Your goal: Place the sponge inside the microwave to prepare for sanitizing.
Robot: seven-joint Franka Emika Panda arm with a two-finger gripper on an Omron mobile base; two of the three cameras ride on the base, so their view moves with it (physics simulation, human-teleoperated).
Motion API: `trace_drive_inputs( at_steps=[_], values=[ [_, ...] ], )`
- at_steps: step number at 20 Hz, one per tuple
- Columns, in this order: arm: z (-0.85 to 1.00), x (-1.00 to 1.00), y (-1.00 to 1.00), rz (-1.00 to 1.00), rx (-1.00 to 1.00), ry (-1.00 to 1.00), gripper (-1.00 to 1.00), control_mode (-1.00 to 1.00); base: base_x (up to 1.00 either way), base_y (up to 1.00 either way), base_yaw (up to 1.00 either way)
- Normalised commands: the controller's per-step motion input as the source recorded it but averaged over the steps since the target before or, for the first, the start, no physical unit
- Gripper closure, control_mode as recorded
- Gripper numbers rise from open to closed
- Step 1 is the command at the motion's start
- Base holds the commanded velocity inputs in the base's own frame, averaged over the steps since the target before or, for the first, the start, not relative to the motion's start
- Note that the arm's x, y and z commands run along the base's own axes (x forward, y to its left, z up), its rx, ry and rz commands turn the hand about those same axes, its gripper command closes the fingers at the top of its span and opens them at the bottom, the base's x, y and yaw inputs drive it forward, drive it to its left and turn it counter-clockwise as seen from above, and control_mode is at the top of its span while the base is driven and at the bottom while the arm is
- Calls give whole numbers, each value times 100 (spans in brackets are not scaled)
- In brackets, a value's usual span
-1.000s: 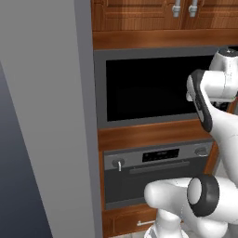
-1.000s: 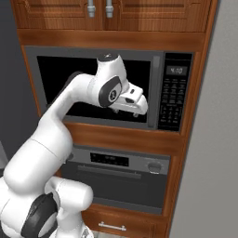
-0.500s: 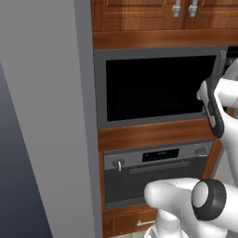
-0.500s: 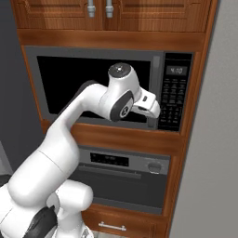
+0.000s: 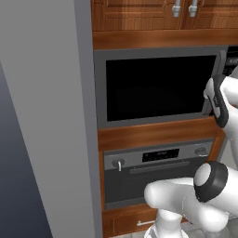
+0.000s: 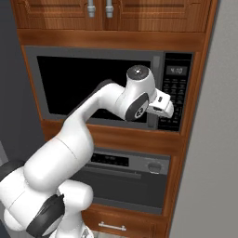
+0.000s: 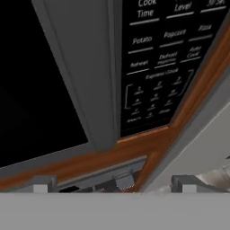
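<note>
The microwave [image 6: 93,79] is built into the wooden wall unit, and its black glass door [image 5: 158,86] is closed. My gripper [image 6: 170,110] hovers close in front of the lower part of the keypad strip [image 6: 175,90], at the door's right edge. In the hand view the keypad [image 7: 157,67] and the door's grey frame [image 7: 85,90] are very near, and my gripper [image 7: 114,183] is open with nothing between its fingertips [image 7: 42,182]. The sponge is out of view.
A grey oven [image 6: 125,176] with a knob and bar handle sits below the microwave, above a wooden drawer [image 6: 111,225]. Wooden cabinets [image 6: 97,11] hang above. A grey wall panel [image 5: 46,116] rises at the left and another [image 6: 209,139] at the right.
The hand has swung to the right across the microwave door, from its middle to the keypad strip. The jaws have stayed open.
</note>
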Motion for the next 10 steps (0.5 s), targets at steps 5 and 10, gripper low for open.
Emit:
trace_drive_inputs(
  at_steps=[5, 10],
  values=[
    [0, 37, -2, 9, 0, -6, -100, -100, 0, 0, 0],
    [0, 34, 0, 4, 0, -3, -100, -100, 0, 0, 0]
  ],
)
